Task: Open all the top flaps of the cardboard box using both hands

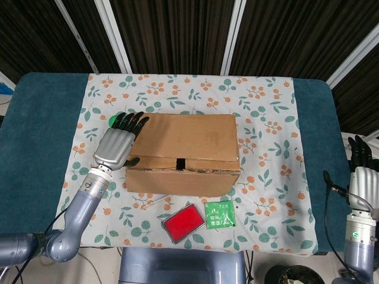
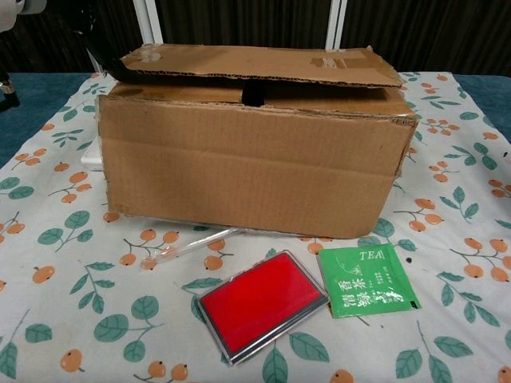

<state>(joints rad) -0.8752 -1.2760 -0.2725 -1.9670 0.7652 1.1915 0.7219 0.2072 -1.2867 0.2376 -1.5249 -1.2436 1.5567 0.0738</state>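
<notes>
The cardboard box [image 1: 182, 152] sat mid-table on the floral tablecloth [image 1: 266, 112], the empty left hand [image 1: 117, 145] spread against its left end, while a red case [image 1: 183, 222], tea sachet [image 1: 219, 214] and clear straw [image 2: 188, 246] lay before it and the empty, spread right hand [image 1: 360, 171] hovered off the table's right edge.

head view: looks steeply down, whole table [image 1: 35, 124] framed | chest view: low, close, angled down | shared: cardboard box [image 1: 183, 152], red case [image 2: 262, 303]

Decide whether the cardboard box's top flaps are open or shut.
Mostly shut. The cardboard box has its top flap lying nearly flat, slightly raised, a thin gap showing beneath; the left robot hand rests at its left edge.
</notes>
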